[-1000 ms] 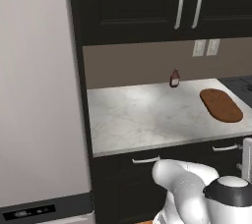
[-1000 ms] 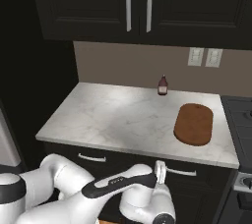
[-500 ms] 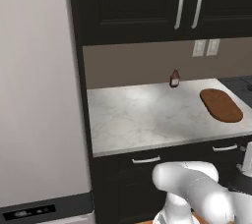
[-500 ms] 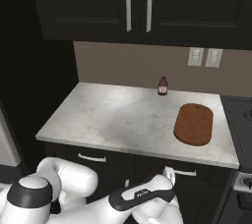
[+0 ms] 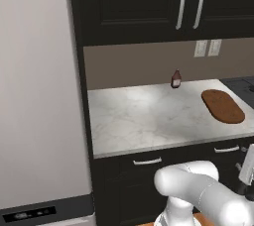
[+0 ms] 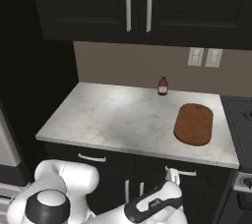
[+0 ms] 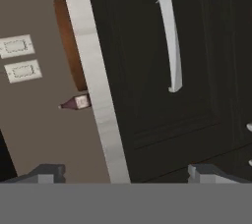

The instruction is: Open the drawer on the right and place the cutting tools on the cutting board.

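Left of the cutting board [image 6: 194, 124], the dark red bottle [image 6: 162, 85] stood by the wall. Below the board's counter edge, the drawer [image 7: 167, 66] was shut; its handle [image 7: 171, 41] faced the gripper [image 7: 123, 173], fingers spread, empty. Next, I judged, came closing on that handle. The cutting tools presumably lay inside.

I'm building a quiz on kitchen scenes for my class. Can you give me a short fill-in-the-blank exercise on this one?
1. The cutting board lies flat on the marble ____.
2. The small dark red bottle stands near the back ____.
3. The drawer under the counter edge is still ____.
4. The gripper has its jaws ____, facing the drawer's silver handle.

Missing words: counter; wall; closed; open
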You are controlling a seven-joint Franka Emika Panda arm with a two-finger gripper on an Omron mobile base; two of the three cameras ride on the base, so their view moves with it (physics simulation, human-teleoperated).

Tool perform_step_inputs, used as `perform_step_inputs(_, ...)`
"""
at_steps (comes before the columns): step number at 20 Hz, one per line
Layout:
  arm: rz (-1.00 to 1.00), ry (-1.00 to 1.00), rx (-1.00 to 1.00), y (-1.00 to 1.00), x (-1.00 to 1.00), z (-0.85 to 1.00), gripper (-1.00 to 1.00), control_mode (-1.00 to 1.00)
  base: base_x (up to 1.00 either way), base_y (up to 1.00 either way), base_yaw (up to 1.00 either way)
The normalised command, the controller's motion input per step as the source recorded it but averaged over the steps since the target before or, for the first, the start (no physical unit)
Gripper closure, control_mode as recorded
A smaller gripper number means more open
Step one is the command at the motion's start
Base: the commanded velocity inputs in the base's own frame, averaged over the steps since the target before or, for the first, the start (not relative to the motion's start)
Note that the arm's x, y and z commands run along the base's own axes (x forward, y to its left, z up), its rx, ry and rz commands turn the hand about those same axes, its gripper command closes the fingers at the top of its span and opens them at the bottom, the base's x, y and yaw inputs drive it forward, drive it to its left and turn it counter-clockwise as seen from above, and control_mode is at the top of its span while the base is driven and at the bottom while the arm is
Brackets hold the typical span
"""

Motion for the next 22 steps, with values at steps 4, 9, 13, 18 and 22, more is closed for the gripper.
perform_step_inputs(4,0.00,-0.05,0.00,0.00,0.27,-0.25,-1.00,-1.00,0.00,0.00,0.00)
perform_step_inputs(9,0.00,0.00,-0.01,0.00,0.27,-0.26,-1.00,-1.00,0.00,0.00,0.00)
perform_step_inputs(13,0.00,0.00,-0.01,-0.01,0.27,-0.22,-1.00,-1.00,0.00,0.00,0.00)
perform_step_inputs(18,0.00,0.00,0.00,-0.12,0.29,-0.19,-1.00,-1.00,0.00,0.00,0.00)
perform_step_inputs(22,-0.01,0.00,0.00,-0.19,0.30,-0.24,-1.00,-1.00,0.00,0.00,0.00)
